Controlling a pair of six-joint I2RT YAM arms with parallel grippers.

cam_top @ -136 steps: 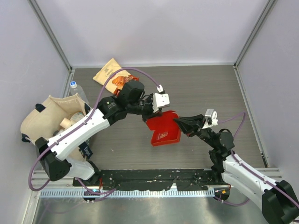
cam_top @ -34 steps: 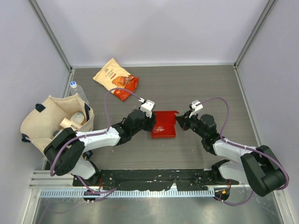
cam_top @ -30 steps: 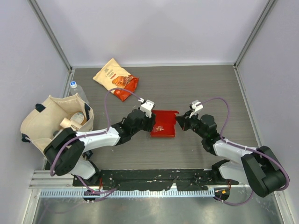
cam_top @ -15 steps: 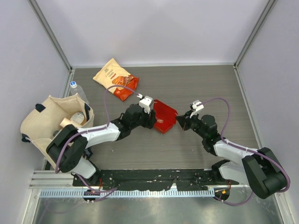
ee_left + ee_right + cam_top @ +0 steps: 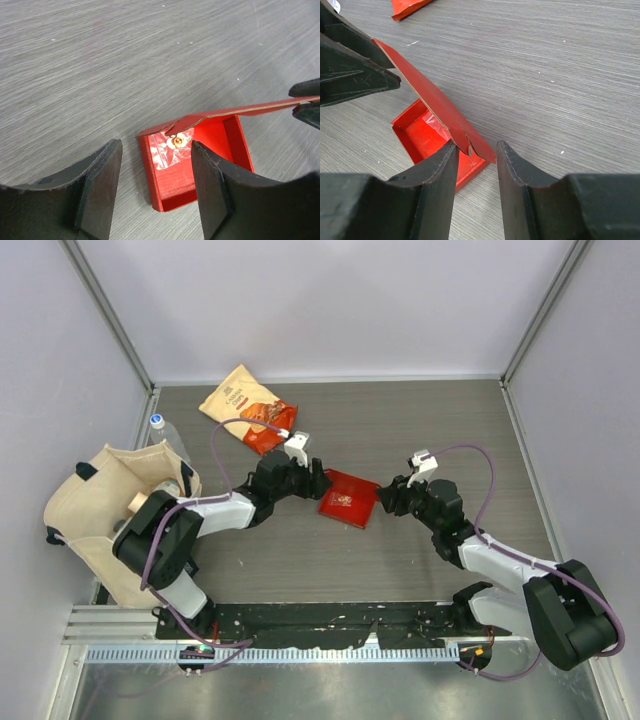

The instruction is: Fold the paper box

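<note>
The paper box (image 5: 348, 500) is a small red tray on the table with its lid (image 5: 435, 100) propped up at a slant. Inside lies a clear plastic sachet with a small gold piece (image 5: 176, 141). My left gripper (image 5: 318, 483) is open at the box's left side, its jaws (image 5: 156, 145) wide apart with nothing between them. My right gripper (image 5: 385, 497) is open at the box's right side. The lid's corner flap sits between its jaws (image 5: 476, 146), leaning on the left finger. The left fingers (image 5: 360, 75) show at the lid's far end.
An orange-and-cream snack bag (image 5: 250, 408) lies at the back left. A cream tote bag (image 5: 100, 505) with items inside stands at the left edge, with a plastic bottle (image 5: 158, 428) behind it. Grey walls enclose the table on three sides.
My right gripper has gone from shut on the lid's corner to open. The box has turned and slid slightly; the left gripper has come down toward the table and gone from shut to part open.
</note>
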